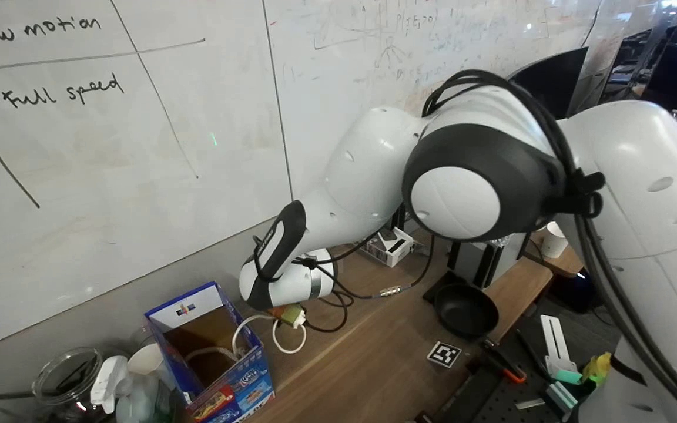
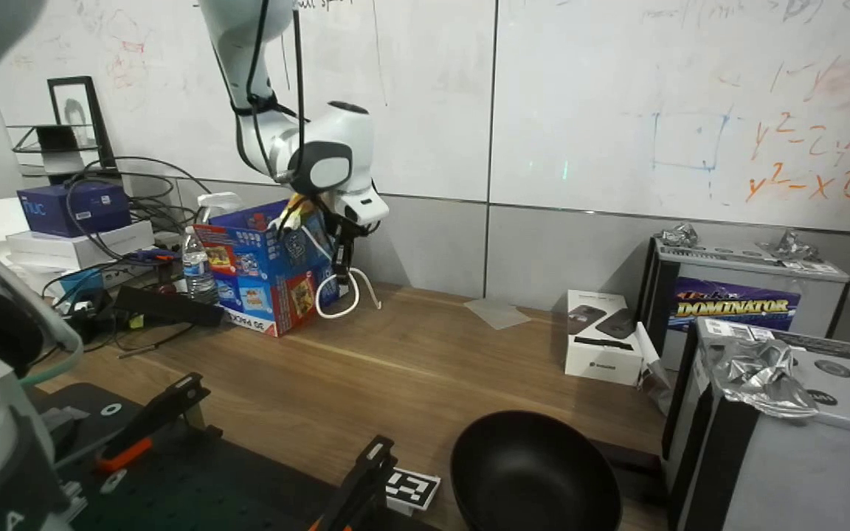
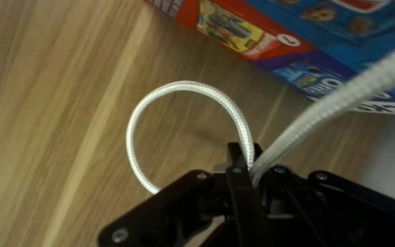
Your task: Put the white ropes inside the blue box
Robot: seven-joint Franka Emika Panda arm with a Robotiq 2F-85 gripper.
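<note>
In the wrist view, my gripper (image 3: 250, 164) enters from below, over the wooden table (image 3: 63, 109), its jaws closed together on the white ropes (image 3: 338, 104); the cord itself obscures the exact line of contact. A loop curves out to the left and passes out of sight behind the gripper, while a second length, blurred, runs off the right edge. Of the blue box (image 3: 321, 48), only a printed side shows, cut by the upper corner.

In an exterior view, my arm (image 1: 368, 164) covers the jaws with its wrist. The ropes cross the rim of the box: a length lies in the brown inside, its end hard to make out, and a loop lies outside, just beside the wall. The lower part of the box is cut off. A spray bottle (image 1: 133, 399), a white cup (image 1: 149, 359) and a clear jar (image 1: 67, 376) crowd its left side; a black pan (image 1: 466, 310) sits well apart.

In an exterior view, the printed sides conceal the box's inside. The loop hangs below my small, dark jaws; whether it touches the table I cannot tell. A water bottle (image 2: 198, 269) stands just beside the box. Of two grey-white devices (image 2: 823, 464), close together, the nearer is cut off and partly covers the farther.
</note>
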